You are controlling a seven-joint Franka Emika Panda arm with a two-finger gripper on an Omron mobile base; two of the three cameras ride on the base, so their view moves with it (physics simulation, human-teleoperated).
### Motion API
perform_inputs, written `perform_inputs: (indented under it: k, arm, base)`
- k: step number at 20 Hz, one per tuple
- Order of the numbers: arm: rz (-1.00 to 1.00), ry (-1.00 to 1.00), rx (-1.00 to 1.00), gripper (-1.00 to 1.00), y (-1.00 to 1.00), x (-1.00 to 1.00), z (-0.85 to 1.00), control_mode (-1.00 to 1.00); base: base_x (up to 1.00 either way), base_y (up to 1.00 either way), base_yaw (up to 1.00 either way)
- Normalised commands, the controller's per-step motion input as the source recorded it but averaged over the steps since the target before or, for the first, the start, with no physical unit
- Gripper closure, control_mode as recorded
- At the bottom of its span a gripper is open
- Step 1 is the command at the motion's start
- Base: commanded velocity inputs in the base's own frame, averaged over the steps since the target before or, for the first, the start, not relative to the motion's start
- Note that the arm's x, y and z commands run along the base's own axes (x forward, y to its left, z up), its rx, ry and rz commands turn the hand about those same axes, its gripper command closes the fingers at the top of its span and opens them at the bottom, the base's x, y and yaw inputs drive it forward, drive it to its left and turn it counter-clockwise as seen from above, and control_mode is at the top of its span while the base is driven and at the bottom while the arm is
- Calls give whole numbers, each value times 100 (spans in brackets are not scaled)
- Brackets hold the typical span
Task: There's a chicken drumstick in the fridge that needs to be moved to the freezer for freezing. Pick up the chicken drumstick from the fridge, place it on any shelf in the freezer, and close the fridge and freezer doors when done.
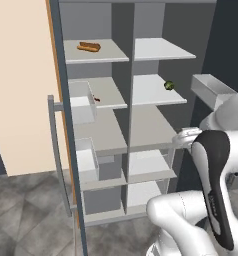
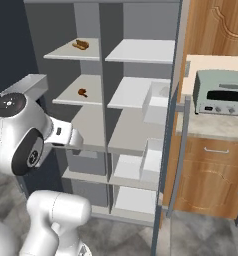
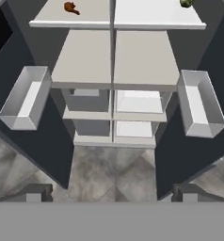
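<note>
We see the gripper (image 3: 112,193) spread wide, empty; chicken drumstick (image 3: 71,7) at 11 o'clock on a left-compartment shelf (image 3: 85,14); both doors open.

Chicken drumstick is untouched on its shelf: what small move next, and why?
Probably raise the tool and reach toward the chicken drumstick. It lies on the left compartment's second shelf, near the hand view's top edge, while the open tool points lower, at the bottom shelves.

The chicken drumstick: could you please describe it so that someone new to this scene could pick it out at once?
The tall dark appliance stands open, split into two columns of light grey shelves. The chicken drumstick lies on the left column's second shelf from the top. It is small, lumpy and orange-brown, unlike the longer hot dog above or the green ball opposite.
</note>
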Motion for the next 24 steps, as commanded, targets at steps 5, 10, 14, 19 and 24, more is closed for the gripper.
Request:
perform_inputs:
  k: [5, 10, 14, 19, 24]
  arm:
    - [0, -7, 0, -100, -100, -8, -6, -100]
    - [0, -11, 0, -100, -100, -3, -10, -100]
    - [0, -17, 0, -100, -99, -4, -16, -100]
    - [0, -23, 0, -100, -89, -2, -24, -100]
    - [10, -13, 0, -100, -78, 0, -35, -100]
  base:
    - [0, 0, 0]
    - [0, 0, 0]
    - [0, 0, 0]
    - [0, 0, 0]
    - [0, 0, 0]
